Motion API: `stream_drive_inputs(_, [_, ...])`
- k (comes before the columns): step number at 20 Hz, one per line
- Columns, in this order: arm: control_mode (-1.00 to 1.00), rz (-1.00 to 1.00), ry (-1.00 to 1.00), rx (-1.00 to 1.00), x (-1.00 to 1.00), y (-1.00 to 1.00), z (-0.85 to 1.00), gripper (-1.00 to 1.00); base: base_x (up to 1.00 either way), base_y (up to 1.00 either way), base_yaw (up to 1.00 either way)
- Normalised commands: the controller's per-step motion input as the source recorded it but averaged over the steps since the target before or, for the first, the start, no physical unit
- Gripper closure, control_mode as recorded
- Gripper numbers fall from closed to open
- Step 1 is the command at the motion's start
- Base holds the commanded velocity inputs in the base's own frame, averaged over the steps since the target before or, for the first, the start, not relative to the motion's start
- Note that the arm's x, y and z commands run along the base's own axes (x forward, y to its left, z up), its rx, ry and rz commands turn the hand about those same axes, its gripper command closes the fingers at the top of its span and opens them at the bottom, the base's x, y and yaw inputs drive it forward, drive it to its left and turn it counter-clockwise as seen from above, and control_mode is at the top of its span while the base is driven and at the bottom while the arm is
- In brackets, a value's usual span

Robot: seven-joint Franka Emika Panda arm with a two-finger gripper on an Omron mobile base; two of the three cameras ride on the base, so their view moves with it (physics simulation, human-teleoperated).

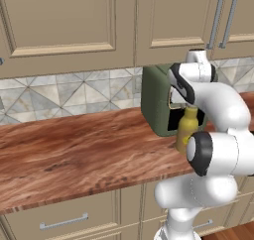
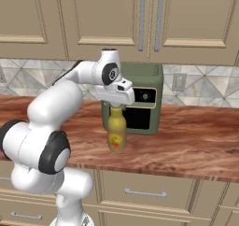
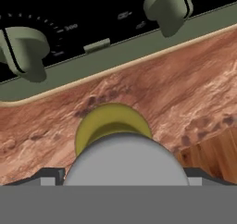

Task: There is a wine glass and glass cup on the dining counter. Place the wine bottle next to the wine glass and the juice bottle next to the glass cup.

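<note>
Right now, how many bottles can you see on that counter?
1. The juice bottle stands upright near the counter's front edge, before the green appliance, directly under the gripper. Another could be hidden behind the arm or out of frame.

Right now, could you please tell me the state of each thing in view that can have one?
Juice bottle: upright on the counter, capped, in front of the green appliance.
Pincer: down over the bottle's neck; whether it grips cannot be told.
Green appliance: upright against the backsplash, front shut.
Cabinet doors: shut.
Drawers: shut.
</note>
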Motion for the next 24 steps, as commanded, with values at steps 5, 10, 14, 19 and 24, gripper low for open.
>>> stream_drive_inputs(5, [-1.0, 0.0, 0.0, 0.0, -0.31, 0.11, 0.47, 1.0, 0.0, 0.0, 0.0])
stream_drive_inputs(10, [-1.0, 0.0, 0.0, 0.04, -0.48, 0.13, 0.29, 1.0, 0.0, 0.0, 0.0])
stream_drive_inputs(14, [-1.0, 0.0, 0.0, 0.06, -0.49, 0.2, 0.18, 1.0, 0.0, 0.0, 0.0])
stream_drive_inputs(19, [-1.0, 0.0, -0.01, 0.02, -0.32, 0.21, 0.08, 1.0, 0.0, 0.0, 0.0])
stream_drive_inputs(24, [-1.0, 0.0, -0.12, -0.02, -0.02, 0.14, -0.12, 1.0, 0.0, 0.0, 0.0])
